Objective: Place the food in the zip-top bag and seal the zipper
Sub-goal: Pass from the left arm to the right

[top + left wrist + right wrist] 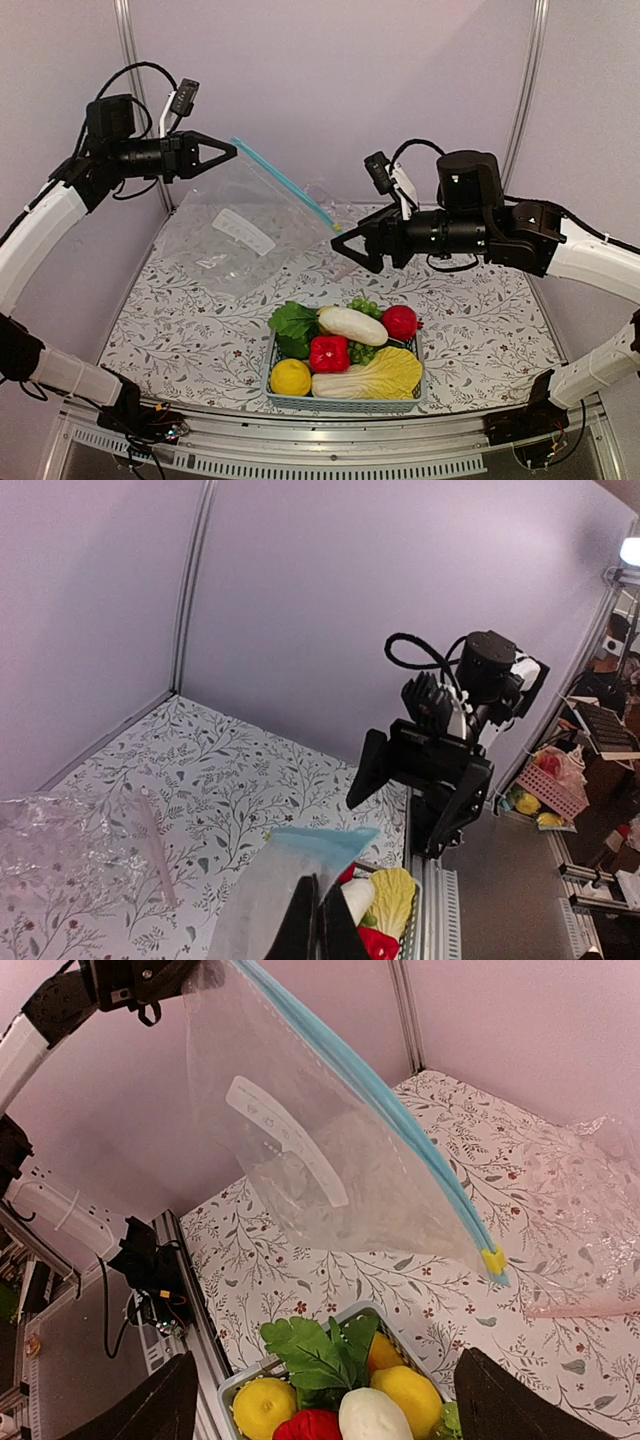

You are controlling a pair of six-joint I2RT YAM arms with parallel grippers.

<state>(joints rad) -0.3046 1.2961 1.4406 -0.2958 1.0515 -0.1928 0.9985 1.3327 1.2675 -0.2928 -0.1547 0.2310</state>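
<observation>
Nearest the arms sat a light-blue basket (340,403) with thin slats, and the food (345,350) lay packed inside it: a yellow lemon (290,377), a shiny red pepper (329,353), a long white radish (352,325), a pale cabbage (372,375), a round red fruit (400,322) and crinkly green leaves (292,322). All of it looked smooth, hard and glossy, like toys. None of it was in the bag yet. Just past the basket and higher up hung the right gripper (348,250). Its two black fingers (150,1410) stood wide apart with nothing between them. The food lay below those fingers and a bit nearer, so the right arm was much the closer one for picking it up. Just ahead of the fingers was the low end of the zipper (400,1120), a thin blue strip, apart from them as far as could be seen. Its long line ran on a slant, from that low end up and over to the left. The zip-top bag (235,235) hung in the air below the strip, clear, thin and floppy, with a white label. At the top corner, the left gripper (228,152) pinched the bag tight, fingers (310,920) closed on the plastic. Under it all lay a table cloth (180,320) printed with little leaves.
</observation>
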